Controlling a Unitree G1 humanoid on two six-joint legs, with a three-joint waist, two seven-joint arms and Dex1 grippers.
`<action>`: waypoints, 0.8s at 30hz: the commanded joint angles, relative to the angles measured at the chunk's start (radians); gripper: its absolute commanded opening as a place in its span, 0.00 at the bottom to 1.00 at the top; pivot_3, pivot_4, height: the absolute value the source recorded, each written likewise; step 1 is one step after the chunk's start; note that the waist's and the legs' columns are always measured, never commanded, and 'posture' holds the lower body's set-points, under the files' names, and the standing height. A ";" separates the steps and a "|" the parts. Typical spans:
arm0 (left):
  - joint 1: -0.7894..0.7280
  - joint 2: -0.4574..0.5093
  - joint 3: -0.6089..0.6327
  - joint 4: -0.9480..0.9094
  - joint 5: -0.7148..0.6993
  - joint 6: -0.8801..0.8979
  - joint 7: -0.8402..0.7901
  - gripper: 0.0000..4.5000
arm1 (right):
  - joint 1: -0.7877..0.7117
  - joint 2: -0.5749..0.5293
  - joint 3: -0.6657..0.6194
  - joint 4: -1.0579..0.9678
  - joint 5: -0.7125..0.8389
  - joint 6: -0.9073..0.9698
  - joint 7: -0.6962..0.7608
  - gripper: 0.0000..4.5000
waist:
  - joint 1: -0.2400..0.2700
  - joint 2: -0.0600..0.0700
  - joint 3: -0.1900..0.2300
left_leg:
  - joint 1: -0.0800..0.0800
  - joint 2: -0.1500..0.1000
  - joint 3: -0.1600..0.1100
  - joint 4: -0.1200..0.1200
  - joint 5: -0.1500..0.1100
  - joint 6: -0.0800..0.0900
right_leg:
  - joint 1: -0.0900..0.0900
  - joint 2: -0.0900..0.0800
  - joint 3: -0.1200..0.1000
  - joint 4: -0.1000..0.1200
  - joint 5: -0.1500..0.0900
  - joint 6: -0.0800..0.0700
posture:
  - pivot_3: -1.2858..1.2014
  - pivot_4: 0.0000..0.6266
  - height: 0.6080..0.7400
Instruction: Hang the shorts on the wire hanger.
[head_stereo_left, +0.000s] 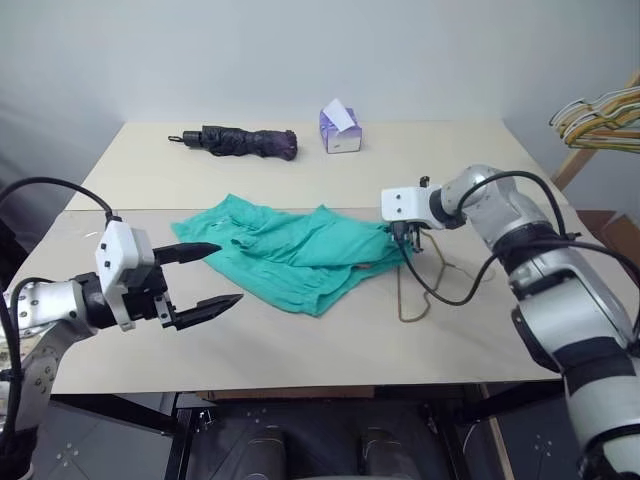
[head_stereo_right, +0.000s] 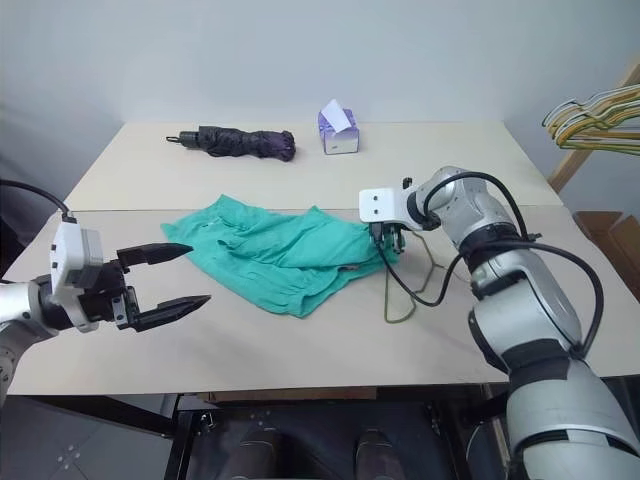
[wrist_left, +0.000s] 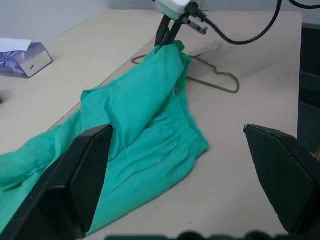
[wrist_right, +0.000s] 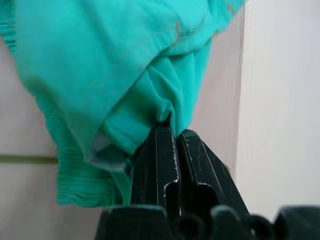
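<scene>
The teal-green shorts (head_stereo_left: 290, 255) lie crumpled across the middle of the table, their right edge lifted. My right gripper (head_stereo_left: 400, 240) is shut on that raised edge; in the right wrist view the black fingers (wrist_right: 165, 150) pinch a fold of the shorts (wrist_right: 110, 65). The thin olive-grey wire hanger (head_stereo_left: 425, 290) lies flat on the table just right of the shorts, under my right gripper, partly covered by the cloth. My left gripper (head_stereo_left: 205, 280) hovers open at the left end of the shorts, jaws wide apart and holding nothing.
A folded dark umbrella (head_stereo_left: 240, 142) and a purple tissue box (head_stereo_left: 340, 130) sit at the table's far side. A bunch of pale hangers (head_stereo_left: 600, 120) hangs at the far right. The table's front edge (head_stereo_left: 300, 385) runs well below the shorts.
</scene>
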 joint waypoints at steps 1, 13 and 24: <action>0.006 0.005 0.036 -0.032 0.001 -0.017 0.005 1.00 | -0.088 0.013 0.006 0.105 -0.104 -0.018 -0.228 0.23 | 0.001 0.000 0.000 | 0.000 0.000 0.000 -0.001 0.000 -0.001 | -0.001 0.000 0.000 0.000 0.000 0.000 | 0.59 0.08 1.00; -0.007 0.002 0.013 -0.016 0.003 -0.015 0.001 1.00 | 0.049 -0.044 -0.238 -0.201 0.108 0.055 -0.021 1.00 | 0.000 0.000 0.000 | 0.000 0.000 -0.001 -0.005 0.002 -0.004 | -0.001 0.000 0.000 0.000 0.001 -0.001 | 0.57 0.10 1.00; -0.042 0.013 -0.016 0.014 0.004 -0.013 -0.031 1.00 | 0.603 -0.005 -0.185 -1.284 0.278 0.754 0.128 1.00 | -0.002 0.001 0.000 | 0.002 0.002 -0.002 -0.001 0.002 -0.003 | 0.000 0.003 -0.001 0.005 0.000 -0.001 | 0.57 0.11 1.00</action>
